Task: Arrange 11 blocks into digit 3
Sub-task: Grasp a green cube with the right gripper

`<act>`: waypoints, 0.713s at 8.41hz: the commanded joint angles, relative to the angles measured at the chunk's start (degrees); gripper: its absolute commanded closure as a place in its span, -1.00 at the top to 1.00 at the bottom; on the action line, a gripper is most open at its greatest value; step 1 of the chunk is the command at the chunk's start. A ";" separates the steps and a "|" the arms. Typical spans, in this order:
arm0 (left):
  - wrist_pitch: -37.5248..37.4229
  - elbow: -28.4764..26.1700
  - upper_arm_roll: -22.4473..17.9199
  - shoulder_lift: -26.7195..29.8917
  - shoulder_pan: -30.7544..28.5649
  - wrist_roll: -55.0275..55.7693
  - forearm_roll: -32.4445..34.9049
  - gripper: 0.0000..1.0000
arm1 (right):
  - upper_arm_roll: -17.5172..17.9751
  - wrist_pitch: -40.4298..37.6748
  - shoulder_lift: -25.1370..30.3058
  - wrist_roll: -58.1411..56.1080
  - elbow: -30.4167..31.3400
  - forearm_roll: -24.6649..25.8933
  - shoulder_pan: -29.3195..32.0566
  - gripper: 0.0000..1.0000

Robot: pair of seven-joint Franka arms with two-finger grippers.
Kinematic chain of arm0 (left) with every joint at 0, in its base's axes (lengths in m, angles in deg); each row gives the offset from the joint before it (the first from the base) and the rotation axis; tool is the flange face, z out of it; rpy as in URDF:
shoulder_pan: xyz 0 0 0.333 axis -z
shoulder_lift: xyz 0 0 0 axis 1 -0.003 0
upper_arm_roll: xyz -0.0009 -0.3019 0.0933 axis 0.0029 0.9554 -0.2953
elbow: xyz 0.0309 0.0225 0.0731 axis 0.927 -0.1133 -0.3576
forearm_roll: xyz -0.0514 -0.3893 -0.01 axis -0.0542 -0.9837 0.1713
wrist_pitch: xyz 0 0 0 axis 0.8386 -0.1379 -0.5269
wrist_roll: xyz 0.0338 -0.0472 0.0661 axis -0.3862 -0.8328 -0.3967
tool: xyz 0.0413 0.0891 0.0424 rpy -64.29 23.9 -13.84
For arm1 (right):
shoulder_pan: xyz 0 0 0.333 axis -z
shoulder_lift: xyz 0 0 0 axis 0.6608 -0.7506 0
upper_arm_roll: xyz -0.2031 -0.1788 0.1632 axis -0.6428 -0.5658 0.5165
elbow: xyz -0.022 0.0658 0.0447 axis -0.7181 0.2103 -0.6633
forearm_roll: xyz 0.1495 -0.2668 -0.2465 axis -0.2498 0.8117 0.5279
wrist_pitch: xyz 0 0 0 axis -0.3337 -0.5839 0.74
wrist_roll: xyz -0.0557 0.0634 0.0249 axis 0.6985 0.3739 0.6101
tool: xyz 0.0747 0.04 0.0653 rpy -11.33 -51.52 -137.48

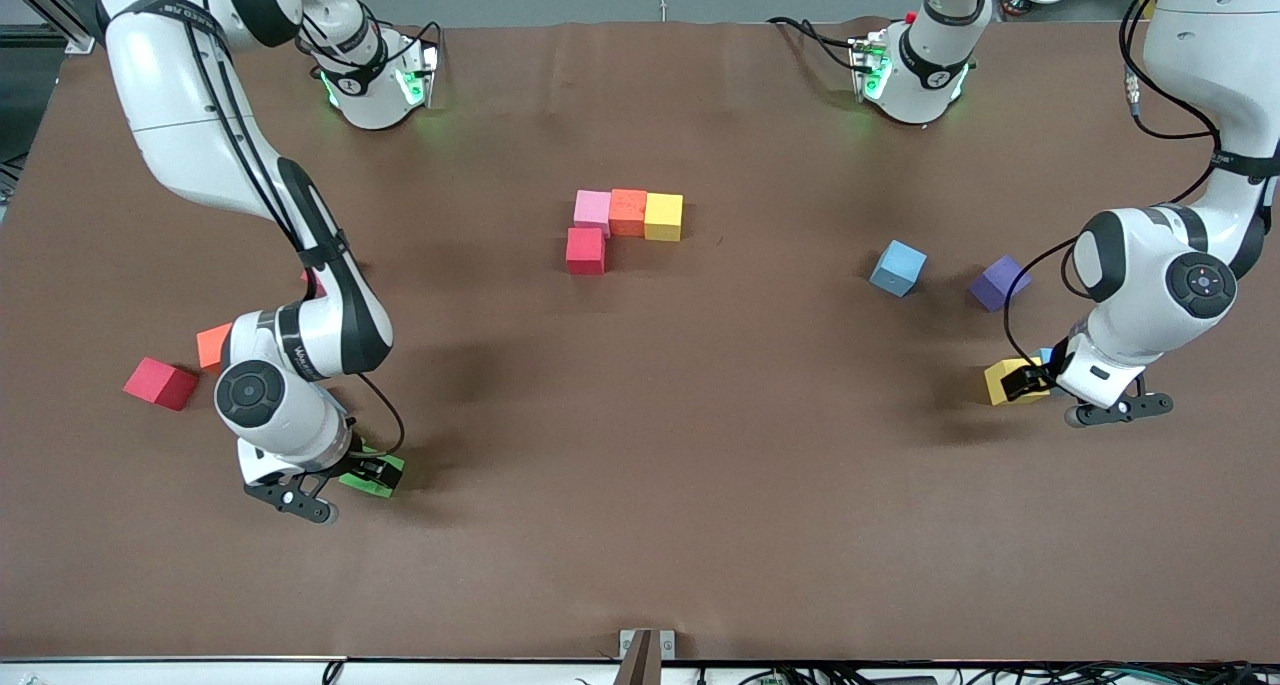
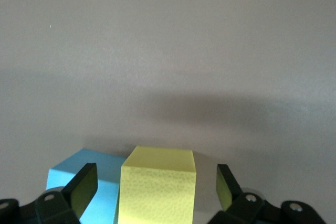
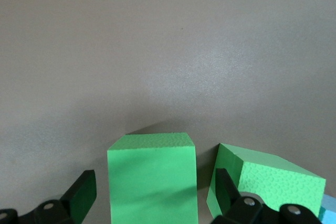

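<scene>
Nearest the front camera, toward the right arm's end of the table, the right gripper is still above the table with its fingers spread wide over a green block; the fingers do not clamp it. A second green block lies tilted just beside the first, and a sliver of a light blue thing shows at the edge of the right wrist view next to it. Farther from the camera at that same end, a red block sits alone, with an orange block near it, partly hidden by the right arm. Toward the left arm's end, the left gripper is also still above the table, its fingers open over a yellow block, so nothing is gripped. A blue block lies right beside that yellow one. Farther from the camera there, a purple block and another blue block lie apart from each other. In the middle of the table, farthest from the camera, the start of the figure lies flat: a pink block, an orange block and a yellow block touch in a row, and a red block touches the pink one on its camera side.
</scene>
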 commanded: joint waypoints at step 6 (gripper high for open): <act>3.72 -2.19 -1.25 -1.28 -0.02 -3.26 0.41 1.00 | 0.44 -0.38 -0.23 -4.51 0.34 1.38 0.65 -0.94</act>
